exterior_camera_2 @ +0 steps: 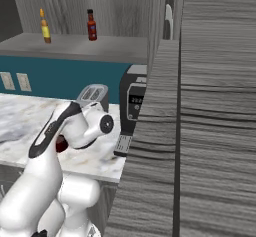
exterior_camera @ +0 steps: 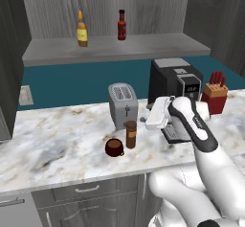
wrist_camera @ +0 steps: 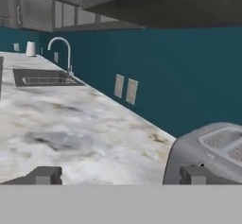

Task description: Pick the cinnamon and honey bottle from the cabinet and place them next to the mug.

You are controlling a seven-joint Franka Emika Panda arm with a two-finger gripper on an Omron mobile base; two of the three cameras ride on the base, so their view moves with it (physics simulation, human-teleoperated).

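Note:
The honey bottle (exterior_camera: pixel 82 29) (exterior_camera_2: pixel 45 27) stands upright on the left of the grey cabinet ledge (exterior_camera: pixel 153 45) (exterior_camera_2: pixel 110 47). On the marble counter, the brown cinnamon jar (exterior_camera: pixel 131 134) stands upright just right of the dark red mug (exterior_camera: pixel 114 147), close to it. In the right base view a sliver of the mug (exterior_camera_2: pixel 61 144) shows behind my arm. My gripper (wrist_camera: pixel 120 176) is open with nothing between its fingertips (wrist_camera: pixel 45 175). It hovers over the counter right of the jar, looking along the counter past the toaster (wrist_camera: pixel 208 152).
A red bottle (exterior_camera: pixel 122 25) (exterior_camera_2: pixel 92 26) shares the ledge with the honey bottle. The toaster (exterior_camera: pixel 123 104), a black coffee machine (exterior_camera: pixel 174 82) and a red knife block (exterior_camera: pixel 215 96) stand at the counter's back. A sink (wrist_camera: pixel 42 78) with a faucet (wrist_camera: pixel 61 50) lies far left.

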